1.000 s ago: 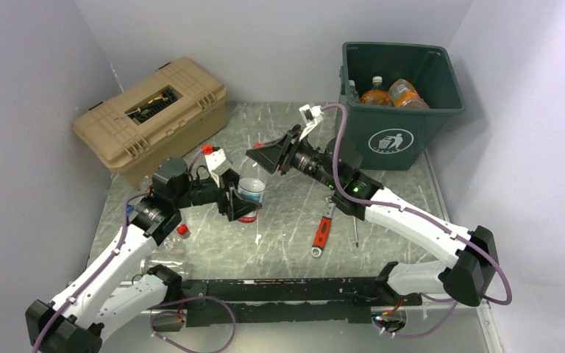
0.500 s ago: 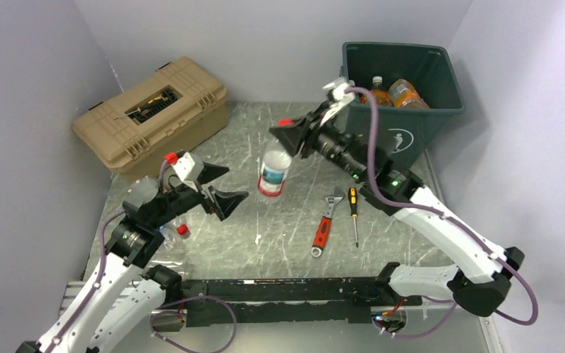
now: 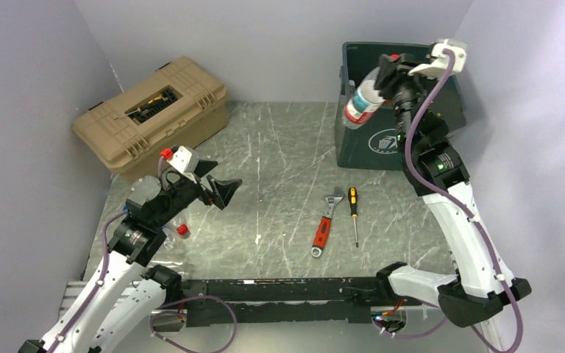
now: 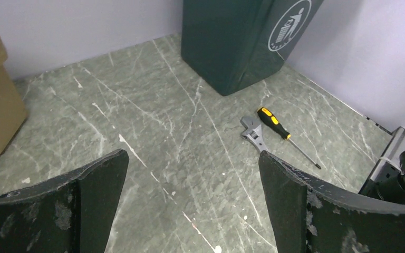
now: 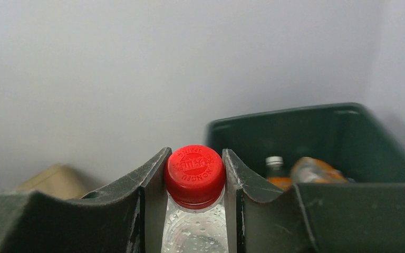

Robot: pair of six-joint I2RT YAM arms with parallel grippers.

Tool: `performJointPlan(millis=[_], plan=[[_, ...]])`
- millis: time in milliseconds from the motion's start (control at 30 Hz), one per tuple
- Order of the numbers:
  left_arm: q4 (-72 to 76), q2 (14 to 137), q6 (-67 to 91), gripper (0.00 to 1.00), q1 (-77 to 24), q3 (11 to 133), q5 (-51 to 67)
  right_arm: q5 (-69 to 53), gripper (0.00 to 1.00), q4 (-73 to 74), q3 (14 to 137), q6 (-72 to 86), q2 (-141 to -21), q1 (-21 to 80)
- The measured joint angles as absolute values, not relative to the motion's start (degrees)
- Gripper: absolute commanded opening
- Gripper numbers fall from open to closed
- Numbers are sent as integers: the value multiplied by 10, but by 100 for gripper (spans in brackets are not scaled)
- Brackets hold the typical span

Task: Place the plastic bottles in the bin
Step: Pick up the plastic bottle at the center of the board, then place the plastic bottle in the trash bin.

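Grips the neck of a clear bottle [image 3: 359, 104] in the right pincer [image 3: 388, 73], just under its red cap [image 5: 195, 168], body hanging beside the bin [image 3: 382, 143] rim. Holds the left pincer [image 4: 192, 174] wide, empty.

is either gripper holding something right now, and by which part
The right gripper holds a clear bottle by its top, pinched at the red cap and neck. The left gripper is open and holds nothing.
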State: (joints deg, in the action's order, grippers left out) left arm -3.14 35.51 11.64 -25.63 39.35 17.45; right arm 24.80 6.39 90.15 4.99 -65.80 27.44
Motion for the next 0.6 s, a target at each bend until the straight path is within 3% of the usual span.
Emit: performJointPlan(millis=[600], plan=[[-46,338,118,99,-256,394,140,299,0,-60,890,85,-692,53]])
